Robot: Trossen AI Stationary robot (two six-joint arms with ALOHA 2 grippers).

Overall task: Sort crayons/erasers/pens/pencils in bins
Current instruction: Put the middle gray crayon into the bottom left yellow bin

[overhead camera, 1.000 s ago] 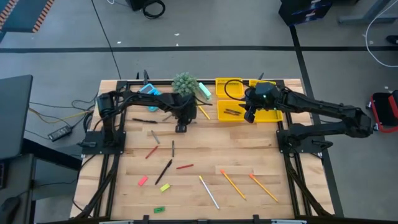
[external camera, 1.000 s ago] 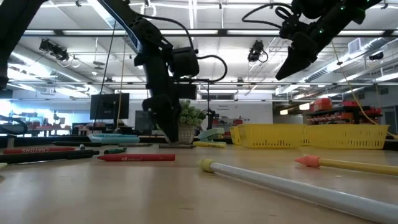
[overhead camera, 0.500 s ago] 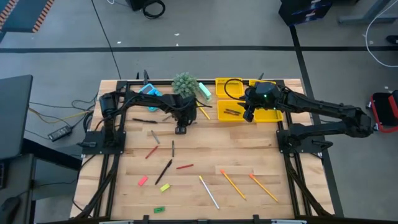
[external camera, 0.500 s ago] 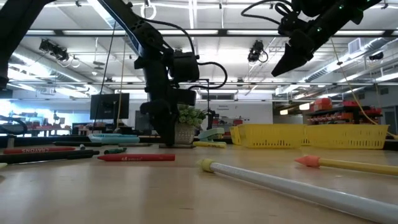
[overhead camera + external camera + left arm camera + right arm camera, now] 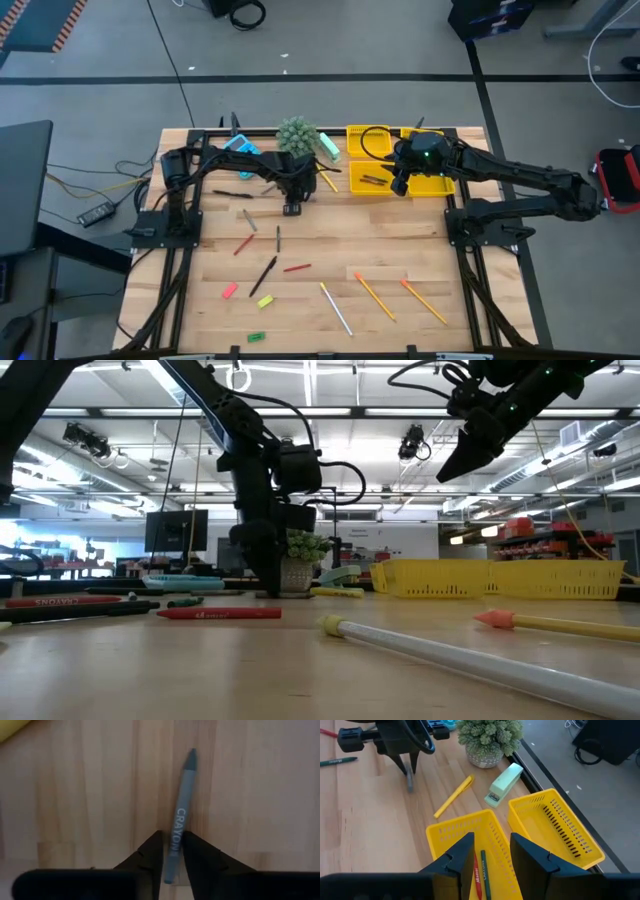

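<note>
My left gripper (image 5: 291, 207) points down at the table just in front of the potted plant. A grey crayon (image 5: 181, 810) lies flat between its two fingers. My right gripper (image 5: 400, 186) hovers open and empty above the yellow bins (image 5: 368, 140). The bin under it (image 5: 451, 837) holds a red and a green crayon (image 5: 476, 870). Red crayons (image 5: 297, 268), dark pens (image 5: 263, 275), erasers (image 5: 230, 290) and pencils (image 5: 375, 296) lie loose on the near half of the table. My left gripper has the grey crayon pinched between its two fingers near the blunt end (image 5: 172, 847). The fingers come from above, pointing down, and lie across the crayon. The crayon rests flat on the wood, its tip (image 5: 191, 755) pointing away from the fingers.
A potted plant (image 5: 297, 133), a pale green stapler (image 5: 330, 147) and a yellow pencil (image 5: 327, 181) lie close behind my left gripper. A blue calculator (image 5: 240, 146) sits at the far left. Bare wood lies between the gripper and the loose items.
My left gripper has turned from a slant to nearly upright over the grey crayon, down at the table. The right arm has kept still.
</note>
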